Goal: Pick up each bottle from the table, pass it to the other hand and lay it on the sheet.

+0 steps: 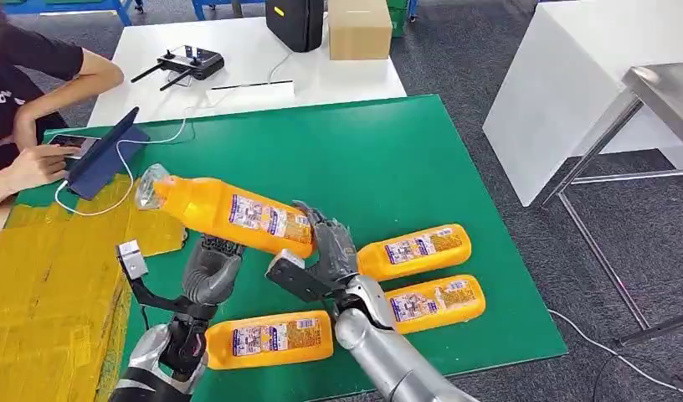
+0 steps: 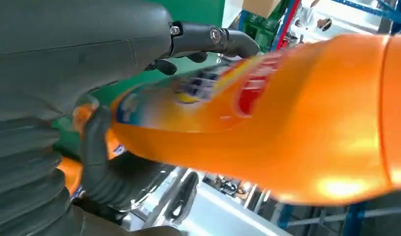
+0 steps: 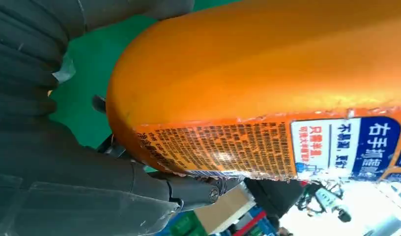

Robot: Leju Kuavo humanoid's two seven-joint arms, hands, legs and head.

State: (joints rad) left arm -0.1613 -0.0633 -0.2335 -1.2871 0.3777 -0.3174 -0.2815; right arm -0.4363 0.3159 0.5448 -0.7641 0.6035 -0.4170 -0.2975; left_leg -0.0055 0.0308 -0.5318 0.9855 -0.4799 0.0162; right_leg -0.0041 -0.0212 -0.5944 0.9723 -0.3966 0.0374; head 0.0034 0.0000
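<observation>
head view: right hand's fingers hold the raised bottle [image 1: 229,213] at base, left hand [image 1: 211,270] under.

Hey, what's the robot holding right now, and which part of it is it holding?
An orange bottle, held above the green table. The right robot hand grips its base end; the left robot hand is under its middle, fingers open.

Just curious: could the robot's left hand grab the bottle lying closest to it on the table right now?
Probably not yet. The left hand is under the raised bottle, which the right hand grips. The near bottle lies uncovered beside its wrist.
</observation>
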